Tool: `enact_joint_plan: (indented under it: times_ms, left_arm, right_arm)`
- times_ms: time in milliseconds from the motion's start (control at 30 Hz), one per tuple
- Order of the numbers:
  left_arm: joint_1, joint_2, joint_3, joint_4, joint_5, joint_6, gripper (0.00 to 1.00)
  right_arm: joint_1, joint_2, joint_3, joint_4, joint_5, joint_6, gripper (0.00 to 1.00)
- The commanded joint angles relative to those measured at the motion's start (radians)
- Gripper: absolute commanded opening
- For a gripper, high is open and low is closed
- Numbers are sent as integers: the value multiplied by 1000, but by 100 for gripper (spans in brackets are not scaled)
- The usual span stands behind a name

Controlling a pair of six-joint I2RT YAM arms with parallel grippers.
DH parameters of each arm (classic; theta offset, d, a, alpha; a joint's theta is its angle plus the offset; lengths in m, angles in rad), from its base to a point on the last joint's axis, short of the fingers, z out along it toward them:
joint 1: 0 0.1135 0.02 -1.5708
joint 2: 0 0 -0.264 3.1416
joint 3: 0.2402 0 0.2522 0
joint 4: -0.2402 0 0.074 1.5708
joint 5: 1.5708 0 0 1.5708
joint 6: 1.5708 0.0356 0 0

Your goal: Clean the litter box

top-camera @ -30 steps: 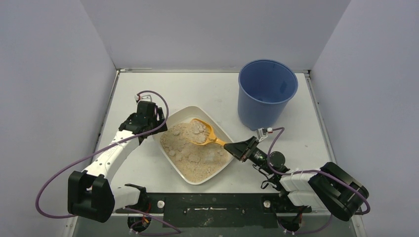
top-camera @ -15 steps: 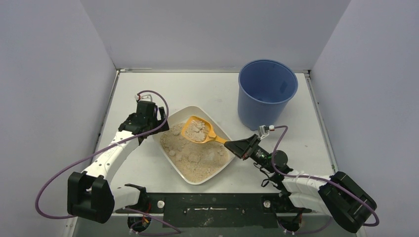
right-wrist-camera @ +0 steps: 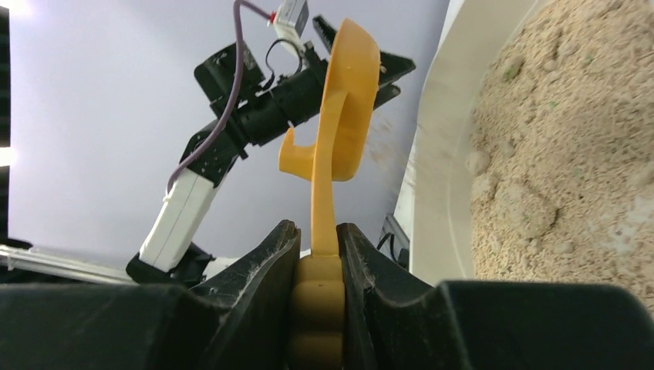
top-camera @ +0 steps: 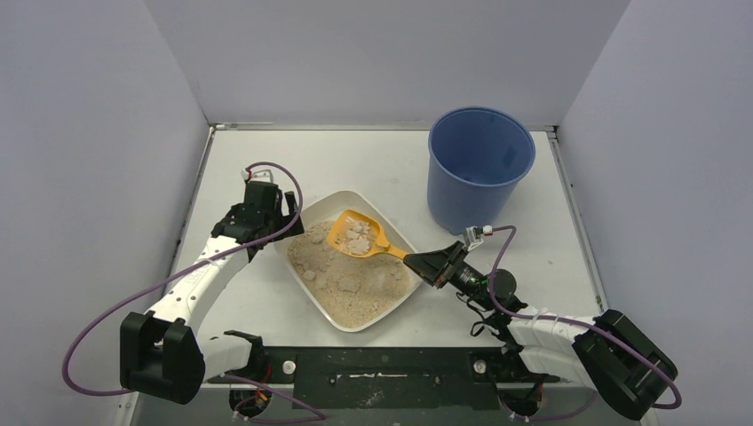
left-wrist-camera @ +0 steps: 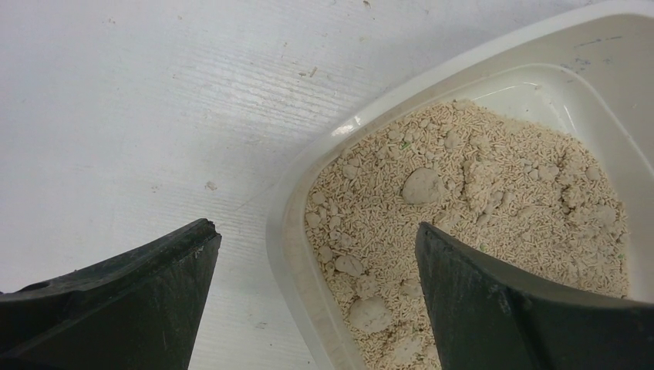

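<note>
The litter box (top-camera: 362, 202), an off-white tray of beige litter, lies cornerwise mid-table. My right gripper (top-camera: 424, 264) is shut on the handle of the orange slotted scoop (top-camera: 357, 236), which hangs over the box's far part with pale clumps in its bowl. In the right wrist view the fingers (right-wrist-camera: 281, 254) clamp the scoop's (right-wrist-camera: 343, 116) ribbed handle, beside the box's rim (right-wrist-camera: 432, 177). My left gripper (top-camera: 281, 224) stands open at the box's left corner. In the left wrist view it (left-wrist-camera: 315, 230) straddles the rim (left-wrist-camera: 287, 231), touching nothing, with clumps (left-wrist-camera: 423, 185) in the litter.
A tall blue bucket (top-camera: 479, 164) stands at the back right, just beyond the box's right corner. Grey walls close in the table on three sides. The left arm (right-wrist-camera: 254, 116) shows behind the scoop in the right wrist view.
The scoop has risen slightly and shifted left; loose litter has drained from it, leaving clumps. The right arm's elbow has swung right. The left arm has hardly moved.
</note>
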Motion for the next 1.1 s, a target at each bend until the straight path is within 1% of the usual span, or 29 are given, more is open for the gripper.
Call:
enact_joint_plan:
  times_ms: [0,67,133,167,267,300,367,400,500,533,567,600,633,667,733,800,833,867,933,967,1033,1067]
  left_arm:
    - [8,-27,12,46,10,3,97]
    - [7,-26,10,43,8,2,97]
    - [7,-25,12,43,14,3,97]
    - [7,-27,12,46,17,2,97]
    - [7,-32,10,45,15,2,97]
    - [7,-32,8,45,17,3,97]
    - [7,-33,9,44,23,3,97]
    - [7,-36,9,45,25,4,97]
    - [6,-41,5,45,22,5,97]
    - [7,-40,4,45,24,5,97]
    - [6,-39,5,45,27,6,97]
    - [7,-38,7,48,33,5,97]
    - [6,-38,9,51,35,5,97]
    - [6,-38,10,50,34,6,97]
    - [7,-37,6,48,33,5,97]
    - [7,-37,6,48,39,6,97]
    - [8,-39,8,50,42,5,97]
    - [6,-40,9,51,43,5,97]
    - [6,-40,6,50,40,5,97]
    - [7,-40,5,50,41,6,97]
    - [7,-40,8,50,49,5,97]
    - [6,-41,8,51,51,6,97]
  right_arm:
    - [-12,-7,-1,93,26,25,0]
    - [18,15,55,82,-25,-6,0]
    - [-30,-8,20,38,0,23,0]
    - [-35,-20,3,33,43,40,0]
    - [38,10,92,23,-16,-38,0]
    - [42,15,97,15,-17,-39,0]
    - [-14,-8,40,-13,34,13,0]
    - [-22,-16,13,10,58,26,0]
    - [39,7,70,9,-1,-22,0]
    - [28,2,66,-1,-1,-21,0]
    - [-8,-28,39,-38,18,3,0]
    - [-37,-54,-2,-64,62,33,0]
    - [-34,-67,-7,-51,65,35,0]
    - [-11,-67,26,-57,38,9,0]
    - [37,-59,84,-112,2,-46,0]
    - [-9,-93,48,-157,32,-9,0]
    - [-27,-106,15,-125,58,18,0]
    - [-19,-103,9,-86,54,17,0]
    - [18,-68,58,-65,-7,-15,0]
    - [15,-60,62,-65,-14,-13,0]
    - [-51,-89,7,-96,39,50,0]
    - [-42,-102,-13,-71,67,60,0]
